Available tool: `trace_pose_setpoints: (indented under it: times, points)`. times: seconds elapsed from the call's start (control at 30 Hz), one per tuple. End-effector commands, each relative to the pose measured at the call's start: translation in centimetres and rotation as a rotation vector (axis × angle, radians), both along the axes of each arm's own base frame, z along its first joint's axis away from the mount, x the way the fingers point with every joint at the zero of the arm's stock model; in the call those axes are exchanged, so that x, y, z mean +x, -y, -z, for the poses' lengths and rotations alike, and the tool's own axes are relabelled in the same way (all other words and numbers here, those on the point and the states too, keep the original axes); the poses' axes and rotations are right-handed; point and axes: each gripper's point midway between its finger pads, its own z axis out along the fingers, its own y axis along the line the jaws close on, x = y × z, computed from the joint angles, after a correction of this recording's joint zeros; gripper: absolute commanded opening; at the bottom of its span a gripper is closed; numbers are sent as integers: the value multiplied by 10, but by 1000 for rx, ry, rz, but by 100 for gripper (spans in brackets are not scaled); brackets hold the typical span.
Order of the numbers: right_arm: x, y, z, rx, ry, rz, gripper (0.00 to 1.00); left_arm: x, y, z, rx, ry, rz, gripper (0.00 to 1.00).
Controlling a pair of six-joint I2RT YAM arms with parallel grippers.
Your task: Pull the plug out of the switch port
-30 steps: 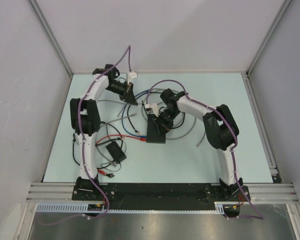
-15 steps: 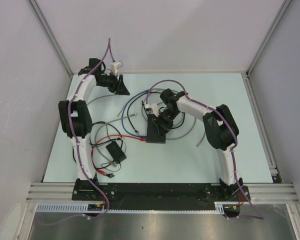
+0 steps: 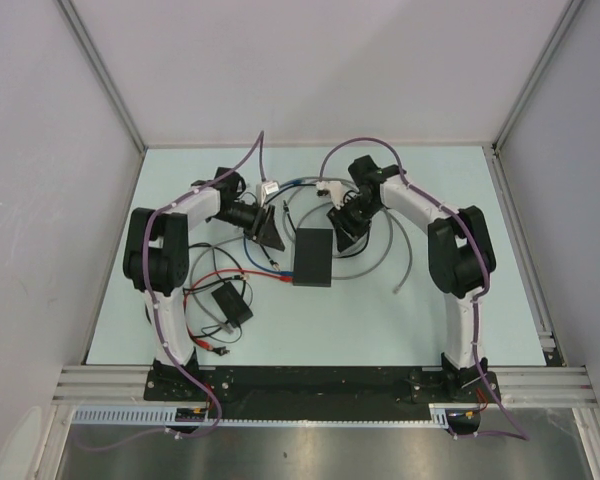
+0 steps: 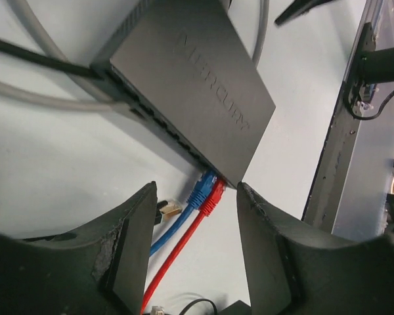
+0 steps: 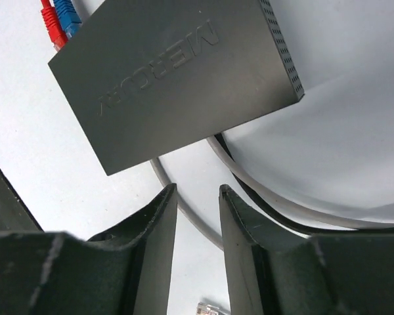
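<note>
we see the flat dark grey rectangular switch box (image 3: 313, 257) lying on the pale table (image 3: 460, 300), between our two grippers. its port row (image 4: 159, 118) runs along the thin side facing the left gripper (image 4: 196, 197), whose fingers stand wide apart and hold nothing. at the row's end nearest the arm bases a blue plug (image 4: 202, 190) and a red plug (image 4: 213, 195) sit in the ports; a grey cable (image 4: 46, 102) and a black cable (image 4: 33, 58) reach the row's other end. the right gripper (image 5: 197, 197) hangs just beside the box's opposite side, fingers slightly parted and empty, a second grey cable (image 5: 198, 228) beneath them. a small black box with thin wires (image 3: 230, 303) lies apart from the switch, towards the left arm's base.
</note>
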Motion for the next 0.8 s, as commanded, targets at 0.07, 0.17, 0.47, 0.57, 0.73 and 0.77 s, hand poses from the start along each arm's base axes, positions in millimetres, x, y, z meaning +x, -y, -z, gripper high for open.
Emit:
trace_pose_setpoints:
  times: [0.07, 0.17, 0.47, 0.57, 0.73, 0.77]
  points:
    - [-14, -26, -20, 75, -30, 1, 27, 0, 10, -5, -41, 71, 43, 56]
    - [-12, -40, -14, 85, -29, -33, 6, -9, 13, 6, -53, 25, 70, 53]
    - [-24, -46, 26, 22, -89, -81, 0, -23, 14, 28, -39, -72, 115, 51]
    - [-26, -42, 39, -12, -93, -89, 0, -28, 15, 33, -45, -107, 121, 50]
    - [-38, -32, 61, -63, -133, -110, 1, -34, 18, 37, -57, -150, 130, 48]
    - [-38, -32, 62, -62, -135, -109, 2, -35, 19, 38, -59, -157, 133, 48]
